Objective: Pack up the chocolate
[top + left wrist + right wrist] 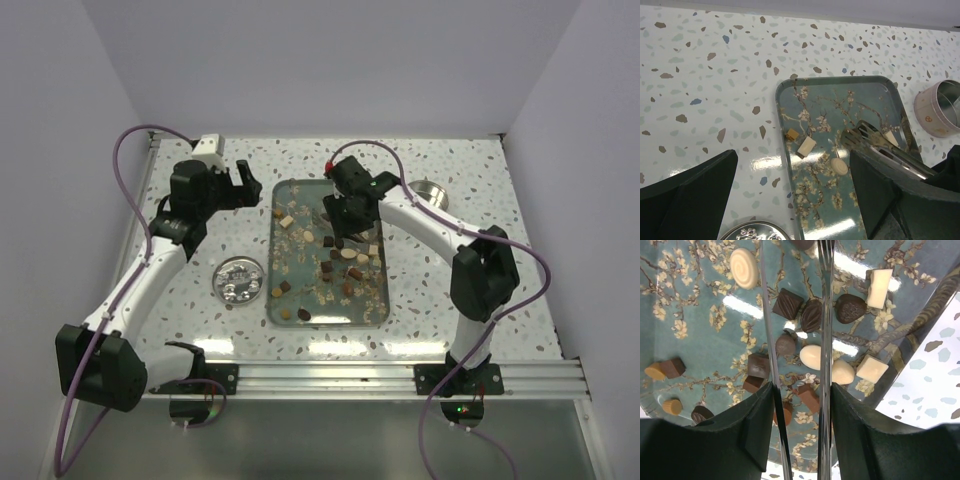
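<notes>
The tongs (825, 315) run off the right wrist view's top; its fingers (740, 440) half-hide some chocolate (808, 396). The left wrist view crops the tin (935, 112) and dish (752, 232).

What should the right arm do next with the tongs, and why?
Probably lower the tongs and squeeze them on one chocolate. The right gripper holds them over the tray, arms apart, with loose pieces between them and none seemingly gripped.
</notes>
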